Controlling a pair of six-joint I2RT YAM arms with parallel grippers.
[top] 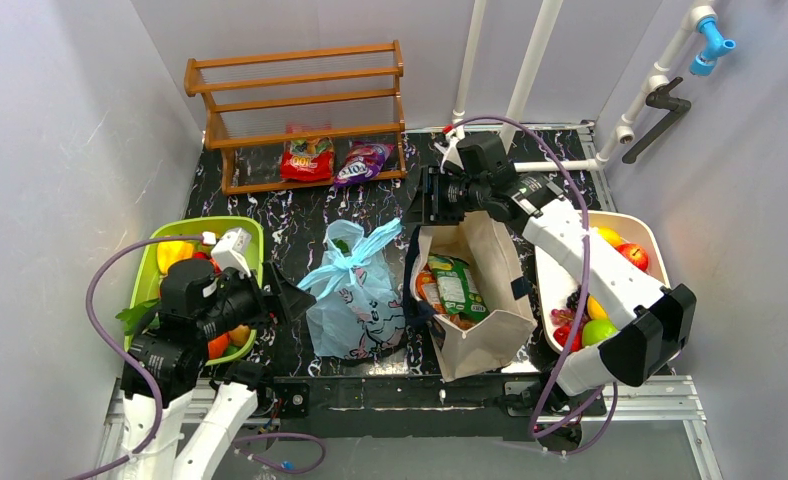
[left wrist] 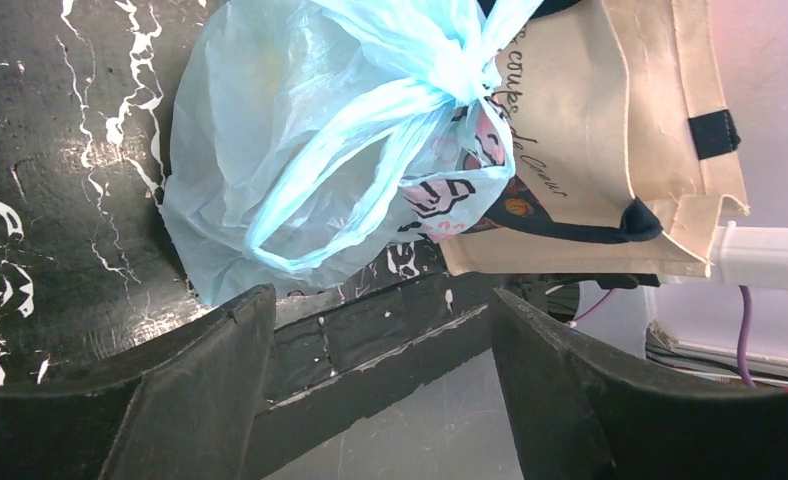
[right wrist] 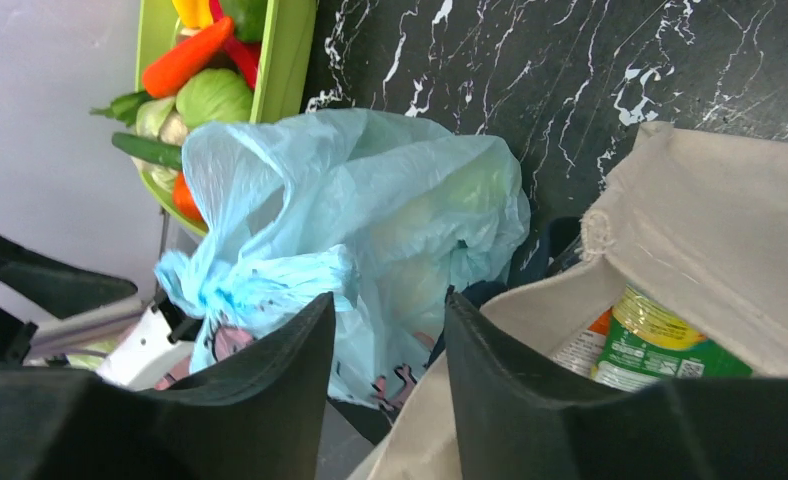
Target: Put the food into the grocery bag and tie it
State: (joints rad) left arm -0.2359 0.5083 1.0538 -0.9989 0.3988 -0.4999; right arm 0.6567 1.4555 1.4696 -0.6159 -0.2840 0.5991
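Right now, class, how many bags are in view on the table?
2. The knotted light-blue plastic bag sits in the middle. The open beige canvas tote stands right beside it, on its right in the overhead view. No other bags show.

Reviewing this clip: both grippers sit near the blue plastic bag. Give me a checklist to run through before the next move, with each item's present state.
1. Light-blue translucent plastic grocery bag handles tied: ok, knot visible on top.
2. Left gripper free of bag: ok, jaws apart, nothing between them.
3. Right gripper free of bag: ok, jaws apart, nothing clamped.
4. Food inside bag: ok, something green shows through the plastic.
5. Bag resting on black marbled table beside beige canvas tote: ok.
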